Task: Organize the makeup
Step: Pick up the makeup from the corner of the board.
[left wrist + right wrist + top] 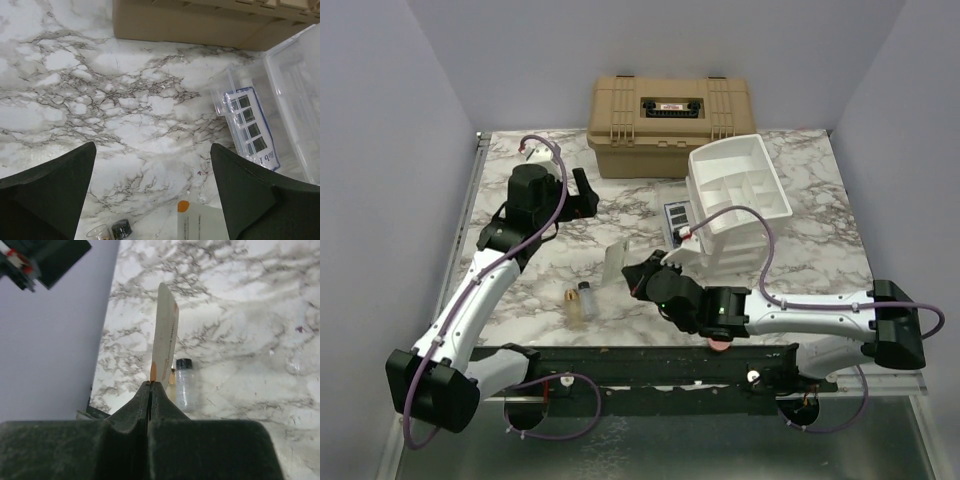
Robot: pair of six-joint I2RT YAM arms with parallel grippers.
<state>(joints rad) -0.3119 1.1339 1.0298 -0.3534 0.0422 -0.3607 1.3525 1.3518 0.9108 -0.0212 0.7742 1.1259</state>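
In the upper left of the top view, the left pincer (585,196) hangs above the marble bench (545,285), its jaws spread wide with nothing between them. Lower and left of centre, two tiny clear bottles (578,300) sit side by side on the bench. Just right of them, the right pincer (634,274) is clamped tight on the edge of a flat pale card (613,262) with an orange dot. Right of centre, the dark palette (678,215) lies just left of the white organizer (740,190), with the tan case (670,125) at the top
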